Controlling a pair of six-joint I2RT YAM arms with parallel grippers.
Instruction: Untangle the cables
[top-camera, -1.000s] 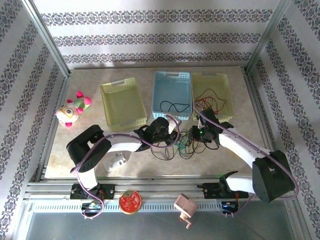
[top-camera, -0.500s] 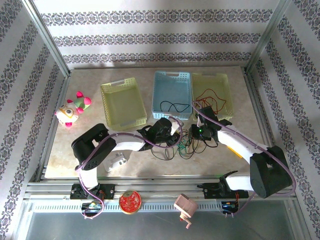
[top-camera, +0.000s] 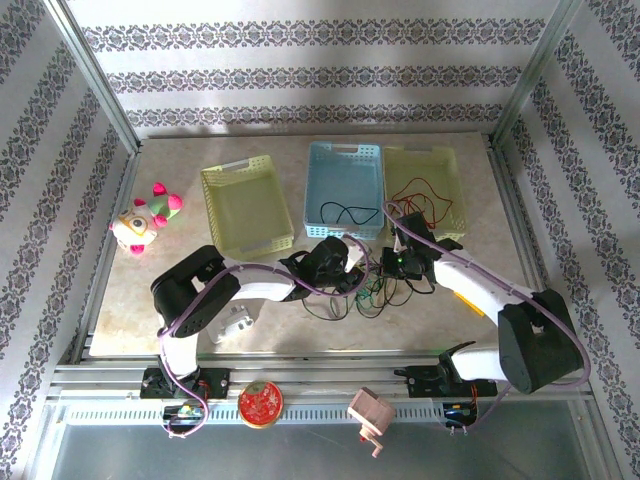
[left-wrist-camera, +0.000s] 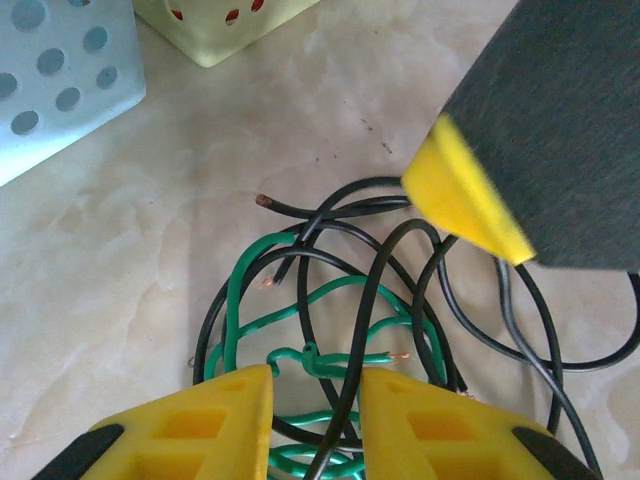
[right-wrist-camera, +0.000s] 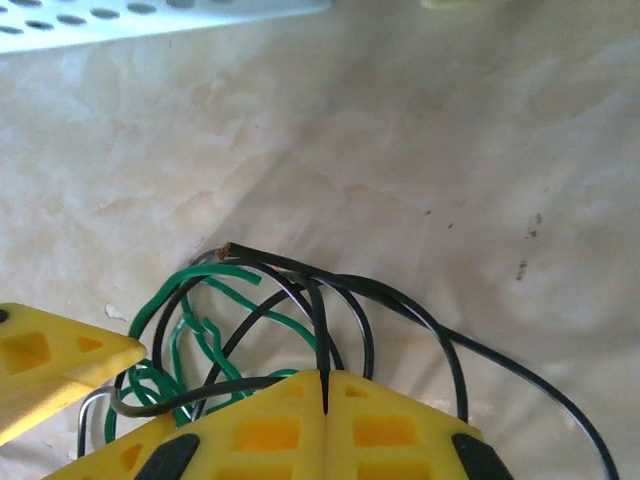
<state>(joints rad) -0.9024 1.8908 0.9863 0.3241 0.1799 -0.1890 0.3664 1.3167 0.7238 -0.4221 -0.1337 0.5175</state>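
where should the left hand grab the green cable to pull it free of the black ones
Probably the green cable at its outer loop, left side of the pile in the left wrist view, from above: there hardly any black cables cross it, unlike its twisted middle.

Marbled table (top-camera: 300, 335), yellow basket (top-camera: 236, 168), blue basket (top-camera: 345, 148), yellowish basket (top-camera: 420, 152), plush toy (top-camera: 143, 221), tangled cables (top-camera: 372, 292)

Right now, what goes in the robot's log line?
right gripper: shut on black cable | left gripper: open over green cable | cables: tangled
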